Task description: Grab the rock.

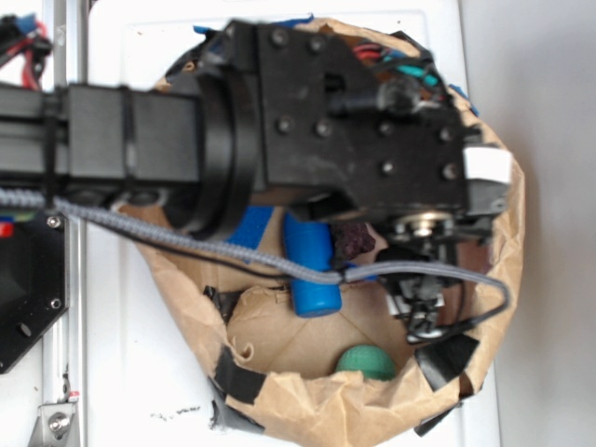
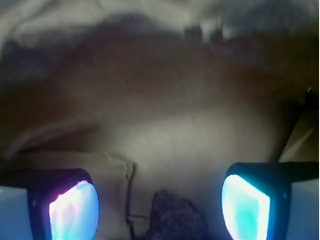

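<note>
The arm (image 1: 186,140) is reaching in from the left edge of the exterior view and is hanging over a brown paper basin (image 1: 503,251) whose rim is patched with black tape. The basin is sitting on a white counter (image 1: 121,363).

The rock (image 1: 353,239), dark and rough, is lying on the paper floor near the middle of the basin, just beside the right side of a blue bottle (image 1: 310,268); whether the two are touching cannot be told. Much of the rock is being covered by the arm's black housing. A green ball (image 1: 366,361) is resting by the basin's near rim, well apart from the rock. A grey braided cable (image 1: 233,247) is running across the basin from the left.

In the wrist view the gripper (image 2: 160,202) is standing open: its two fingers (image 2: 75,207) are showing at the lower left and lower right, glowing pale blue, well apart from each other. The rock (image 2: 175,217) is lying at the bottom edge between them, touching neither. Creased brown paper is filling the rest of that view, blurred toward the top.
</note>
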You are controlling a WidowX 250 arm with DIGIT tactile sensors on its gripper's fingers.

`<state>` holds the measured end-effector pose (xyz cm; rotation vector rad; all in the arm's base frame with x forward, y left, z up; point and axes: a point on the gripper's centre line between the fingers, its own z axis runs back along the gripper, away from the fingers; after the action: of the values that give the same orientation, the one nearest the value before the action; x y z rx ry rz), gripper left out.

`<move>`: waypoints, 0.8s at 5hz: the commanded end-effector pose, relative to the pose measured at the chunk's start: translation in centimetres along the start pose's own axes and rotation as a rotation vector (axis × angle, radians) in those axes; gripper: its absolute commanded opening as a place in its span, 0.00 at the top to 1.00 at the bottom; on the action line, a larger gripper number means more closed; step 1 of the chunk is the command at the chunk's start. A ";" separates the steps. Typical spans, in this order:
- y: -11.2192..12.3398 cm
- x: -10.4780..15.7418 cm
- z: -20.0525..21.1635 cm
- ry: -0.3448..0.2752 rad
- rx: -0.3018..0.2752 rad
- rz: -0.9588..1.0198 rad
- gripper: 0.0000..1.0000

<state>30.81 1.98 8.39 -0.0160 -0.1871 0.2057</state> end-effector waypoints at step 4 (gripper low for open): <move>1.0 -2.3 -2.5 -0.034 0.017 0.022 0.00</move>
<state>27.87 2.12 4.15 0.0048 -0.1649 0.2258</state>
